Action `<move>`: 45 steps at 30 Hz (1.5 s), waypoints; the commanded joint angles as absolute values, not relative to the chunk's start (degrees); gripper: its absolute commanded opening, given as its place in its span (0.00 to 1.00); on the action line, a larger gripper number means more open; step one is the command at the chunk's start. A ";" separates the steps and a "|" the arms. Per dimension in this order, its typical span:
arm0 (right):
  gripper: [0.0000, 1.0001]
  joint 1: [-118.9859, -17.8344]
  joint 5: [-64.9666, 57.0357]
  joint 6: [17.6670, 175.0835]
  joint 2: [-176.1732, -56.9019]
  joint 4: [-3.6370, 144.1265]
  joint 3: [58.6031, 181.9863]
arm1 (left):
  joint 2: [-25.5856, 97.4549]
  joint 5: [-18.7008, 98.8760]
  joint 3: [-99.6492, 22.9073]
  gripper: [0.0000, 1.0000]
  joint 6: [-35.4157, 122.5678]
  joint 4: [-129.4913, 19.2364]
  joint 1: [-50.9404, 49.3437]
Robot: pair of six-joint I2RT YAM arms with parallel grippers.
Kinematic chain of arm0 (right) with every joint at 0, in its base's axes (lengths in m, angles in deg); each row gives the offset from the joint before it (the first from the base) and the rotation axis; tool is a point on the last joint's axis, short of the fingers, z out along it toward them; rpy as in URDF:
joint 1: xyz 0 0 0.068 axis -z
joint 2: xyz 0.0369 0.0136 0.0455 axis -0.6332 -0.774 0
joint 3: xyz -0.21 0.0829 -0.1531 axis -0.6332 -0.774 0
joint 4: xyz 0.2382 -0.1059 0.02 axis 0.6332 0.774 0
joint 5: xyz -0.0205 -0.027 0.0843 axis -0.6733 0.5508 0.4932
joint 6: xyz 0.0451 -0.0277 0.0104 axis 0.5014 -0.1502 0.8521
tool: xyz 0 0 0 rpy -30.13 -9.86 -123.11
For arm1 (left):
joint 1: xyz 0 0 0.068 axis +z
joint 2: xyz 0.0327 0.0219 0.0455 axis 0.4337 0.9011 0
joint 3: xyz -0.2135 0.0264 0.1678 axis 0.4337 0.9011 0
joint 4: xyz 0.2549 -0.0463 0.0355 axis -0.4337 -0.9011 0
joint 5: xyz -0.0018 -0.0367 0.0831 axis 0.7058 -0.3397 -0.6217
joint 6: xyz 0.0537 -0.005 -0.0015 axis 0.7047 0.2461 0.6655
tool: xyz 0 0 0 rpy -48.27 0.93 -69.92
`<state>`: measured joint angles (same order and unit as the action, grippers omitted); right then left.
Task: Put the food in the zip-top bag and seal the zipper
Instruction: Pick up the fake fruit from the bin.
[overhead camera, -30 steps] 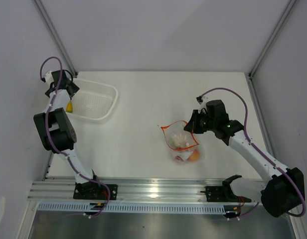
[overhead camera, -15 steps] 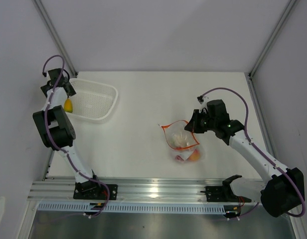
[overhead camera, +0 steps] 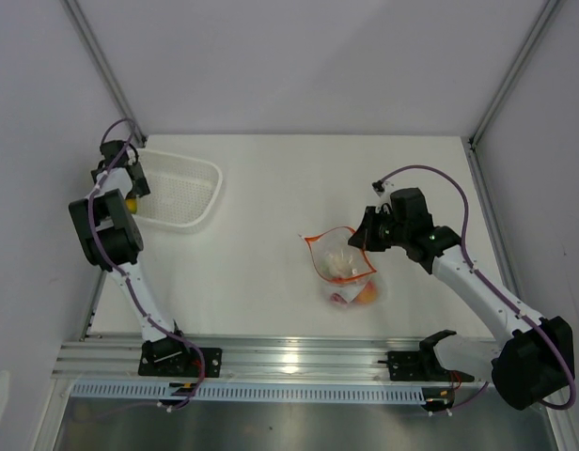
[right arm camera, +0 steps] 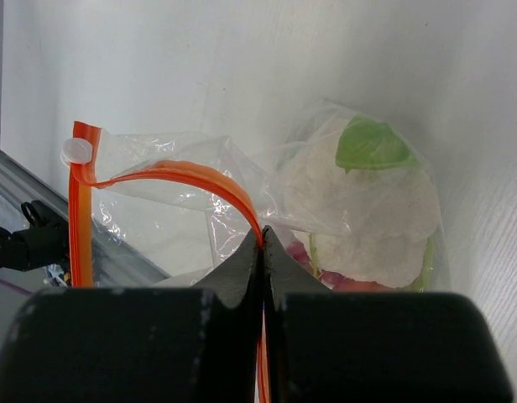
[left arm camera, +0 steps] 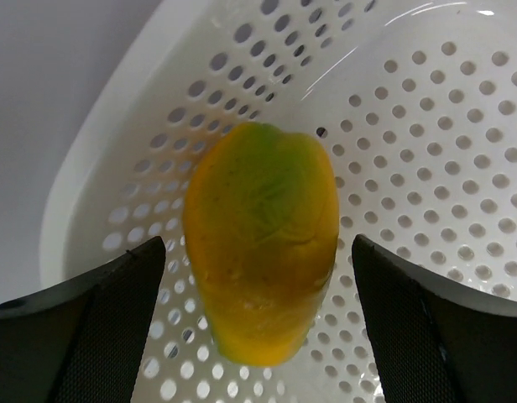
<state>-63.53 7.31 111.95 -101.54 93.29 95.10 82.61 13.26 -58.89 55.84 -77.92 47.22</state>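
Note:
A yellow-orange mango [left arm camera: 263,239] with a green patch lies in the white mesh basket [left arm camera: 426,126]. My left gripper [left arm camera: 258,336] is open, its fingers on either side of the mango without touching it; it also shows in the top view [overhead camera: 132,193] over the basket's left end. The clear zip-top bag [overhead camera: 341,265] lies mid-table with a white-and-green vegetable [right arm camera: 368,201] and red-orange fruit [overhead camera: 366,293] inside. My right gripper [right arm camera: 261,243] is shut on the bag's orange zipper strip [right arm camera: 187,176], holding the mouth open; the gripper also appears in the top view [overhead camera: 367,235].
The basket [overhead camera: 181,193] sits at the far left of the table, against the left wall. An aluminium rail [overhead camera: 299,362] runs along the near edge. Frame posts stand at the back corners.
My left gripper has shifted over the basket's left end and turned, and now straddles the mango. The right arm and the bag have not moved.

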 commanded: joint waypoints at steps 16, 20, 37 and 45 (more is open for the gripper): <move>0.00 -62.75 7.11 111.27 -101.02 91.97 94.58 | 85.86 13.01 -66.04 0.73 59.11 -78.32 48.03; 0.00 -62.49 7.20 111.53 -100.94 91.89 94.67 | 85.77 13.28 -65.34 0.60 58.23 -78.59 48.03; 0.00 -61.96 5.36 112.94 -99.09 93.55 95.55 | 68.21 19.33 -50.32 0.01 46.82 -74.73 46.71; 0.00 -61.87 -0.18 111.80 -98.12 95.58 96.86 | 52.32 29.79 -45.75 0.01 36.71 -74.73 40.91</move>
